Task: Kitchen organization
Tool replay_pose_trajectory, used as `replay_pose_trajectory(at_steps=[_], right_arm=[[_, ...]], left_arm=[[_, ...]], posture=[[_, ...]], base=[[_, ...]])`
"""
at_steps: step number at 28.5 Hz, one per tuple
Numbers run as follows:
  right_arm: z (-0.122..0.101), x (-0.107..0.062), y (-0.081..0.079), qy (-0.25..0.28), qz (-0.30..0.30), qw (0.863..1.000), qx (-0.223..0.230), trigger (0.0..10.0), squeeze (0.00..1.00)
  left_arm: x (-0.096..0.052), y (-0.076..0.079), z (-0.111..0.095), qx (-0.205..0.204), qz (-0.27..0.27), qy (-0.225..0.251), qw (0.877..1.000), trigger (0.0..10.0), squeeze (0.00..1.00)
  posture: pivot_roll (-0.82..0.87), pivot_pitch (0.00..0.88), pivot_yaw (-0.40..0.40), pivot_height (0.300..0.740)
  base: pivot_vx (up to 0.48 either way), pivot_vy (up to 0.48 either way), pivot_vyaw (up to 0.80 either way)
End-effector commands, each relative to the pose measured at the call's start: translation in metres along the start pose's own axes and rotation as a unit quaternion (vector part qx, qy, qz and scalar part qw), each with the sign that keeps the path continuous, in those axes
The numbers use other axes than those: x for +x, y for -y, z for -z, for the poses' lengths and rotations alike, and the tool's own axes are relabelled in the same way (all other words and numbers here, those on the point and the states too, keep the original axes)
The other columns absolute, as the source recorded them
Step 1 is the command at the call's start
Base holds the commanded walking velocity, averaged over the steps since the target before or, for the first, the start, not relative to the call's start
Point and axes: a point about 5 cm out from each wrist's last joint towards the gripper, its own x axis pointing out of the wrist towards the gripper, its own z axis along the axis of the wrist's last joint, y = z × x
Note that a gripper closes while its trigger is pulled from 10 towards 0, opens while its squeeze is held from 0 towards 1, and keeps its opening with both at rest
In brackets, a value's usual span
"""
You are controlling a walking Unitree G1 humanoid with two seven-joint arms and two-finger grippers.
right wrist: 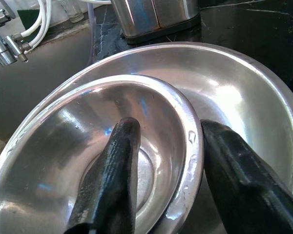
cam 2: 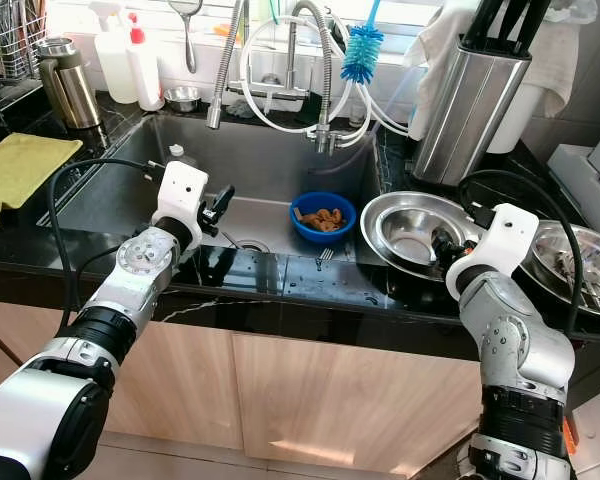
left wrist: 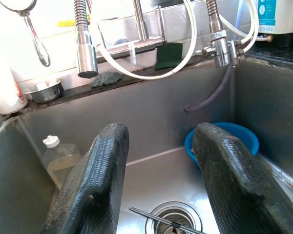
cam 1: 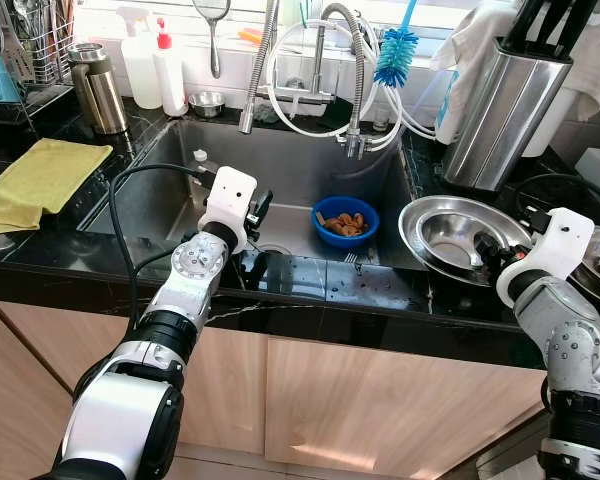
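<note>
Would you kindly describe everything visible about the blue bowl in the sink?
The blue bowl is a small, round, shallow dish that looks like plastic, sitting upright on the floor of the steel sink, toward its right side below the faucet hoses. It holds brownish-orange food scraps. A fork lies just in front of it. The left hand, fingers open, hovers over the sink to its left, not touching it.

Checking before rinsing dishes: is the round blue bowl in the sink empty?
No, the round blue bowl on the steel sink floor holds orange-brown food scraps.
</note>
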Motion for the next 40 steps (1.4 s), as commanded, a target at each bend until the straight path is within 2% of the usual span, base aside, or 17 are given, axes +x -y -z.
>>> replay_pose_trajectory(at_steps=[1,15,17,20,21,22,23,24,26,40], right_arm=[[0.001,0.002,-0.004,-0.004,-0.004,1.000,0.003,0.0,0.00],[-0.003,0.000,-0.003,0.020,0.014,1.000,0.008,0.0,0.00],[-0.011,-0.002,-0.001,0.051,0.027,0.998,0.014,0.0,0.00],[-0.012,-0.002,-0.001,0.057,0.029,0.998,0.016,0.0,0.00],[-0.021,-0.005,0.001,0.089,0.047,0.995,0.008,0.0,0.00],[-0.040,-0.012,0.002,0.157,0.067,0.985,-0.002,1.1,0.00],[-0.045,-0.015,0.002,0.176,0.070,0.982,-0.004,7.3,0.00],[-0.048,-0.016,0.001,0.190,0.068,0.979,-0.001,10.0,0.00],[-0.050,-0.018,-0.001,0.203,0.065,0.977,0.005,10.0,0.00],[-0.050,-0.018,-0.001,0.203,0.065,0.977,0.005,10.0,0.00]], left_arm=[[0.004,0.001,-0.008,0.012,0.007,0.012,1.000,10.0,0.00],[0.005,0.002,-0.011,0.012,0.006,0.017,1.000,10.0,0.00],[0.006,0.002,-0.012,0.012,0.004,0.020,1.000,10.0,0.00],[0.006,0.001,-0.012,0.012,0.004,0.021,1.000,10.0,0.00],[0.006,0.001,-0.013,0.011,0.002,0.023,1.000,10.0,0.00],[0.006,0.002,-0.015,0.007,0.000,0.029,1.000,10.0,0.00],[0.006,0.002,-0.016,0.005,-0.001,0.031,0.999,10.0,0.00],[0.006,0.003,-0.016,0.004,0.000,0.033,0.999,10.0,0.00],[0.007,0.003,-0.017,0.003,0.000,0.034,0.999,10.0,0.00],[0.007,0.003,-0.017,0.003,0.000,0.034,0.999,10.0,0.00]], posture=[[0.05,0.000,-0.093,0.740],[0.06,0.000,-0.084,0.740],[0.06,0.000,-0.083,0.740],[0.06,0.000,-0.083,0.740],[0.06,0.000,-0.079,0.740],[0.06,0.000,-0.078,0.740],[0.06,0.000,-0.077,0.740],[0.06,0.000,-0.077,0.740],[0.06,0.000,-0.077,0.740],[0.06,0.000,-0.077,0.740]], base=[[0.000,0.000,0.00],[0.000,0.000,0.00],[0.000,0.000,0.00],[0.000,0.000,0.00],[0.000,0.000,0.00],[0.000,0.000,0.00],[0.000,0.000,0.00],[0.000,0.000,0.00],[0.000,0.000,0.00],[0.000,0.000,0.00]])
